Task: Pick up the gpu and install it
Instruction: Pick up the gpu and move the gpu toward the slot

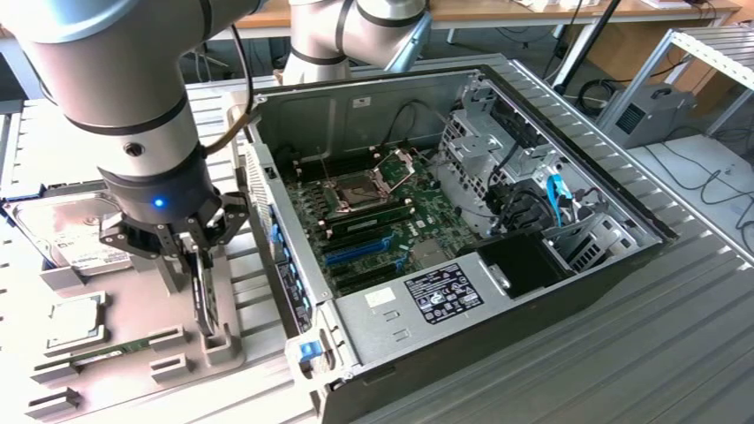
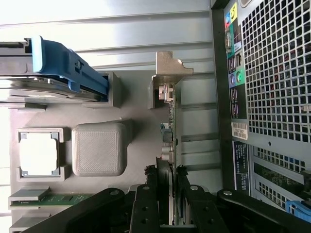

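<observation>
The gpu (image 1: pixel 211 302) is a slim dark card standing on edge in a slot of the grey holder tray (image 1: pixel 224 346), at the exterior view's left of the open computer case (image 1: pixel 589 168). My gripper (image 1: pixel 198 265) reaches down over it, a finger pressed on each flat face. In the wrist view the gpu (image 2: pixel 170 121) is edge-on, its silvery bracket (image 2: pixel 170 68) at the far end, and my gripper (image 2: pixel 168 180) is shut on the card near its middle. The card's lower edge still sits in the holder.
The motherboard (image 1: pixel 389 212) lies exposed inside the case, with blue slots (image 1: pixel 353 252) near the rear wall. On the tray lie a hard drive (image 1: pixel 77 234), a CPU (image 1: pixel 73 322) and a green memory stick (image 1: pixel 118 347). The case's perforated rear panel (image 2: pixel 277 73) is close beside the card.
</observation>
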Robot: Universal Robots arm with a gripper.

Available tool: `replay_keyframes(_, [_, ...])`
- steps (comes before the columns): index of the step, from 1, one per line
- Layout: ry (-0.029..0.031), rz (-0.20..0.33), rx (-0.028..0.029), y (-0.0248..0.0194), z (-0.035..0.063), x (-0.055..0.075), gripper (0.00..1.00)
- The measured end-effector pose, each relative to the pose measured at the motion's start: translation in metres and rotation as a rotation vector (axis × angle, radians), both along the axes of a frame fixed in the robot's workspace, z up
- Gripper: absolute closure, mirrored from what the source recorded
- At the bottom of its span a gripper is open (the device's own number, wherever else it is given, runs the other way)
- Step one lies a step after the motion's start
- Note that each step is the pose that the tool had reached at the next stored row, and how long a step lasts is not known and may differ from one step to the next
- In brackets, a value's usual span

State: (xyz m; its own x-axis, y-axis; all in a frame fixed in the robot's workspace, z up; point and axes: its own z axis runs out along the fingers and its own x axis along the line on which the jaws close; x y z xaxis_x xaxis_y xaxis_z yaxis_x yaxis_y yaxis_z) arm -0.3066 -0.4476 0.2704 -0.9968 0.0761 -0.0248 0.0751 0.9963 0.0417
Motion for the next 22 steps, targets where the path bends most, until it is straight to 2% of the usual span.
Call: replay_keyframes(22, [-0.0001, 0.0, 0.0, 0.0007, 0.0045, 0.0, 0.74])
